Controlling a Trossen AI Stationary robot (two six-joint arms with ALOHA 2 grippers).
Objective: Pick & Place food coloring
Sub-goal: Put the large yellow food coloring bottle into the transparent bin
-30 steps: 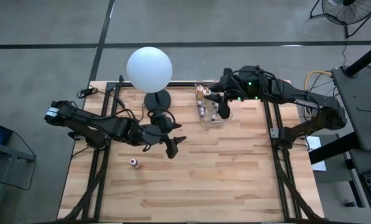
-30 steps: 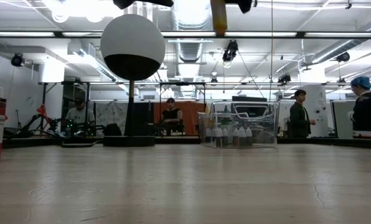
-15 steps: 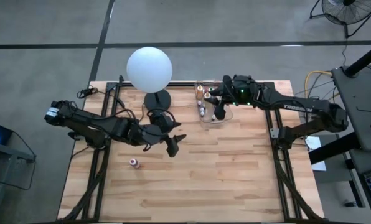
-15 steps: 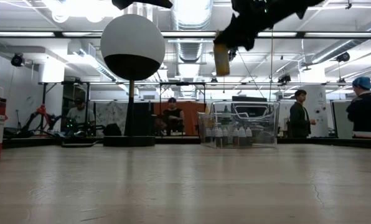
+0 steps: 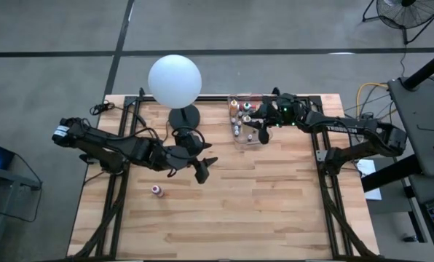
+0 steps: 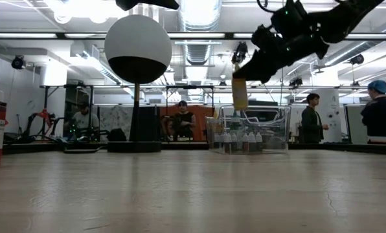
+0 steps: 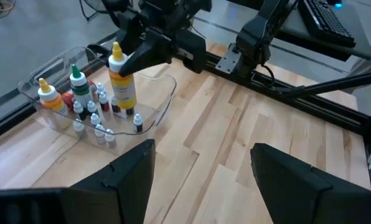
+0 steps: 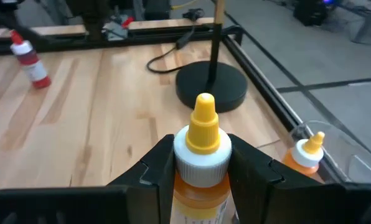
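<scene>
The right gripper (image 6: pixel 243 72) hangs above the clear bin (image 5: pixel 264 137) at the far side of the tabletop (image 5: pixel 275 196), its jaws clamped on the neck of a yellow-capped orange food coloring bottle (image 8: pixel 201 168). The bottle hangs upright, its base just over the bin's rim in the low view. Inside the bin stand more food coloring bottles (image 7: pixel 92 112): small dark-and-white ones in a cluster, an orange one (image 7: pixel 46 96) and a green-capped one (image 7: pixel 79 83) among them. A lone red-bodied bottle (image 5: pixel 156 190) stands on the tabletop well apart from the bin, on the left arm's side. The left gripper (image 5: pixel 203 169) waits near the middle of the tabletop, close to the base of the white globe lamp (image 5: pixel 175 79), its jaws spread wide and holding nothing.
</scene>
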